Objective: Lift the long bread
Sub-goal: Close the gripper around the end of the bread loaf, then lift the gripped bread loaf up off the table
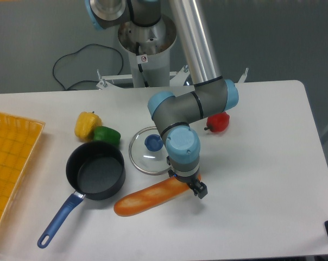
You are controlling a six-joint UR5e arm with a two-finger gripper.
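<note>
The long bread point(150, 197), glossy orange-brown with paler slashes, lies slanted on the white table in front of the pan. My gripper point(188, 182) points straight down over the bread's right end, and that end is hidden beneath it. One dark fingertip point(200, 190) shows just past the lower right side of the loaf. The other finger shows at the left edge of the blue wrist. Whether the jaws press on the bread cannot be made out.
A black pan point(95, 174) with a blue handle sits left of the bread. A glass lid point(149, 150) with a blue knob lies just behind the gripper. Yellow pepper point(87, 124), green pepper point(107, 135), red pepper point(218, 122) and an orange basket point(6, 163) stand around.
</note>
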